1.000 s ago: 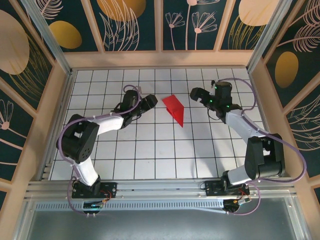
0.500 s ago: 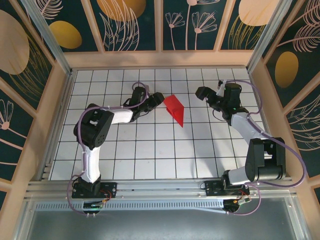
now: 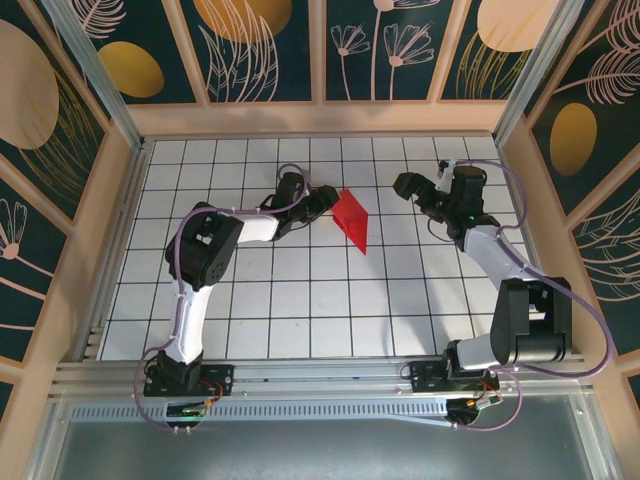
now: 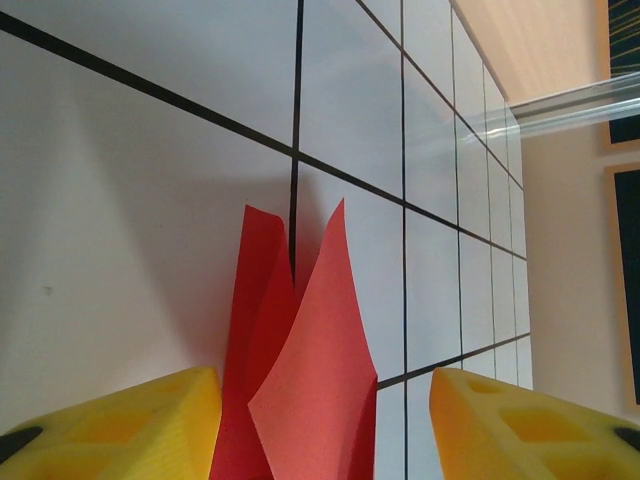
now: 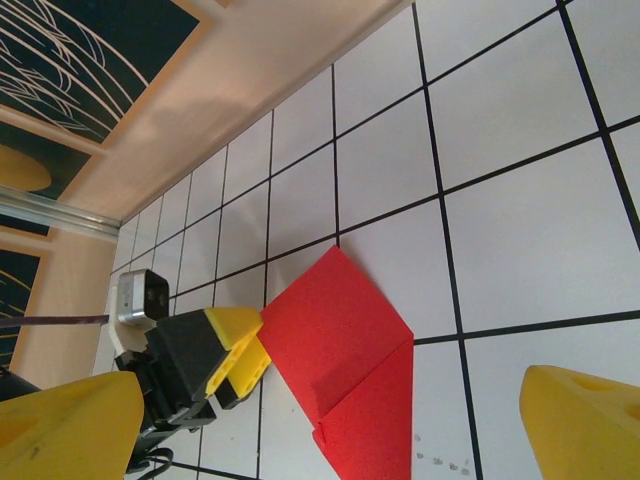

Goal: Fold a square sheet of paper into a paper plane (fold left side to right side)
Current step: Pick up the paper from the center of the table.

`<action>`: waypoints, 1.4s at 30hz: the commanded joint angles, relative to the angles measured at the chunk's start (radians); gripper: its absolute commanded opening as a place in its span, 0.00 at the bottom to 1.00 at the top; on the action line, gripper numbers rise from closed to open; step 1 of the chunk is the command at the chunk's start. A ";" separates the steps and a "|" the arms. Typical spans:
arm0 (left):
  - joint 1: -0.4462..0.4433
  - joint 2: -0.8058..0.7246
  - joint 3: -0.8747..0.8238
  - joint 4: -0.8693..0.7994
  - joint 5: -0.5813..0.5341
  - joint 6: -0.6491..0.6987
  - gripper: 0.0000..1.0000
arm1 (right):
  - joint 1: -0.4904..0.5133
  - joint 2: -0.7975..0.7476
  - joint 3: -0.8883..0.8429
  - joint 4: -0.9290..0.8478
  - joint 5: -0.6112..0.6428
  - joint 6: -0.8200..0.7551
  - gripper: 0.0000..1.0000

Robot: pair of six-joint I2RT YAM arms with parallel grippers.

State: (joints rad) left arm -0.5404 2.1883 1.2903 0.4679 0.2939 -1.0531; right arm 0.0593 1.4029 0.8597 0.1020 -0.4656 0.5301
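The red sheet of paper (image 3: 352, 218) lies on the white grid table (image 3: 300, 290) as a creased, folded pointed shape, its tip toward the near side. My left gripper (image 3: 325, 199) is at the paper's left edge, open. In the left wrist view its yellow fingers (image 4: 110, 425) stand wide apart, with a raised flap of the paper (image 4: 300, 360) between them. My right gripper (image 3: 412, 190) hovers open to the right of the paper, apart from it. The right wrist view looks down on the paper (image 5: 340, 340), with the left gripper (image 5: 240, 345) at its edge.
Wooden walls with dark leaf panels ring the table closely at the back and sides. An aluminium post (image 4: 560, 105) stands at the far corner. Bare grid tiles stretch in front of the paper toward the arm bases (image 3: 185, 375).
My left arm has stretched to the right, and its gripper has reached the paper's left edge. The right gripper drew back a little to the right, then held still.
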 commanded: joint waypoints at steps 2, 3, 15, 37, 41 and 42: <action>-0.012 0.042 0.042 0.013 0.028 -0.018 0.52 | -0.009 -0.034 -0.014 0.002 -0.014 -0.019 0.96; -0.013 0.045 0.044 0.015 0.030 -0.017 0.49 | -0.011 -0.035 -0.015 0.002 -0.016 -0.021 0.96; -0.008 -0.142 -0.069 -0.029 -0.011 0.206 0.00 | -0.032 0.015 0.006 0.045 -0.248 -0.081 0.89; 0.099 -0.650 -0.629 0.333 0.456 0.462 0.00 | 0.246 0.360 0.127 0.112 -0.591 -0.342 0.91; 0.099 -0.640 -0.642 0.348 0.443 0.436 0.00 | 0.276 0.401 0.130 0.128 -0.618 -0.354 0.88; 0.099 -0.636 -0.643 0.347 0.428 0.431 0.00 | 0.283 0.409 0.132 0.127 -0.625 -0.352 0.87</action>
State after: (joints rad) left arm -0.4496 1.5566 0.6563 0.7525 0.6998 -0.6216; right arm 0.3283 1.7924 0.9665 0.1864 -1.0416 0.2073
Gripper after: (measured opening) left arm 0.043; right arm 0.872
